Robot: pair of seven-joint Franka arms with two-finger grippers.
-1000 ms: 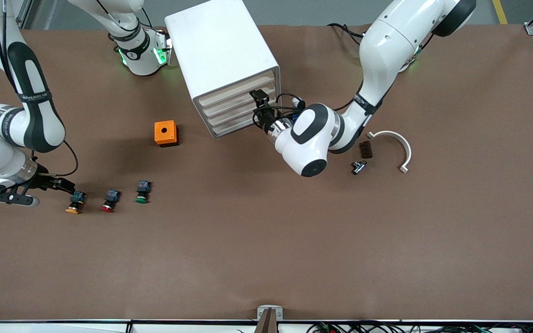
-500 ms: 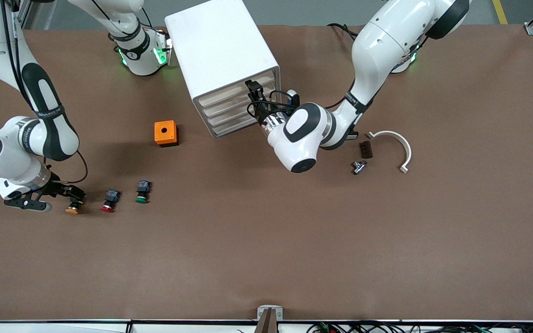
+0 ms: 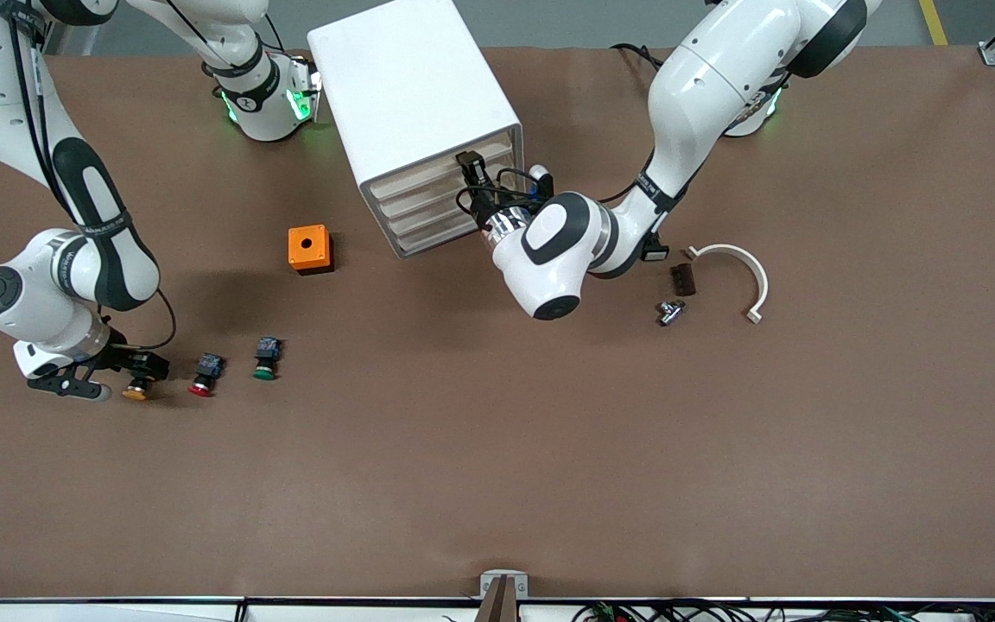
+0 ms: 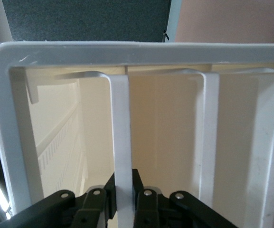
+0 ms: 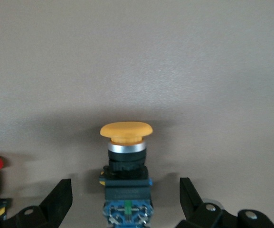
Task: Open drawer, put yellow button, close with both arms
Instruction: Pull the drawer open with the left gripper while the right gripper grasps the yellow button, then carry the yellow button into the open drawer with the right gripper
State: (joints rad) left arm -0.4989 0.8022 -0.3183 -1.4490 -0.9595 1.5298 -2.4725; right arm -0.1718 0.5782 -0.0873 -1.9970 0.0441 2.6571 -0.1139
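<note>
At the cabinet (image 3: 415, 112) front, the left tool (image 4: 123, 192) is clamped on the top drawer (image 4: 121, 156) lip. Down at table (image 3: 549, 449) level, the right tool (image 5: 126, 199) is spread wide around the yellow button (image 5: 126, 156), untouched, beside a red button (image 3: 203, 376).

White arms (image 3: 705, 78), black joint bands
</note>
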